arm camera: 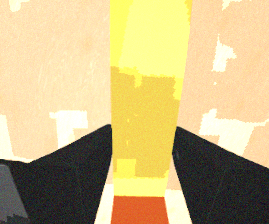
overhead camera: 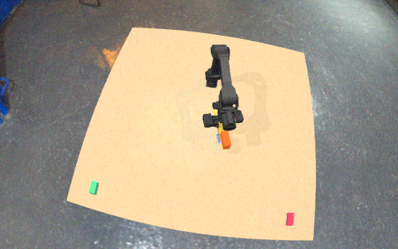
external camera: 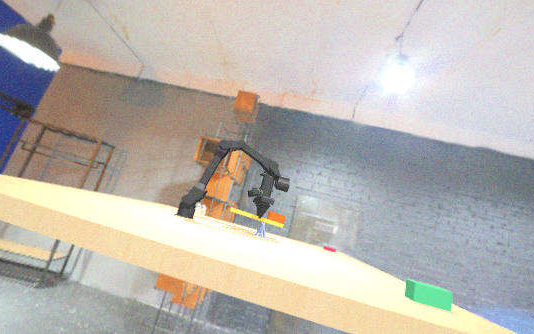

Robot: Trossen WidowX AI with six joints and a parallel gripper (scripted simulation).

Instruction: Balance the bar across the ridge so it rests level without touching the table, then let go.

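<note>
Looking over the largest thing first, we see the pale wooden tabletop (overhead camera: pixel 157 160) (external camera: pixel 136 240), with the dark arm (overhead camera: pixel 226 74) (external camera: pixel 212 167) standing near the middle of one edge, the far one at the top of the overhead view. From there the arm reaches out over the tabletop and bends down near its middle. At its end we have the black gripper (overhead camera: pixel 222 128) (external camera: pixel 261 216) (arm camera: pixel 142 132), pointing downward, with its fingers closed on the two long sides of the yellow bar (overhead camera: pixel 220 127) (external camera: pixel 244 213) (arm camera: pixel 145 115). We see that bar above the tabletop near its middle, running roughly away from the arm's edge toward the opposite one. On the bar's end farther from the arm's edge sits an orange block (overhead camera: pixel 225 140) (external camera: pixel 276 218) (arm camera: pixel 140 211). Below the bar, between its two ends, stands the small blue ridge (overhead camera: pixel 218 139) (external camera: pixel 261 230); we cannot tell whether the two touch. Going on to the smaller pieces, we find a green block (overhead camera: pixel 94 187) (external camera: pixel 428 295) near the lower left corner of the tabletop in the overhead view, and a red block (overhead camera: pixel 290 219) (external camera: pixel 329 248) near the lower right corner, both well apart from the bar.
</note>
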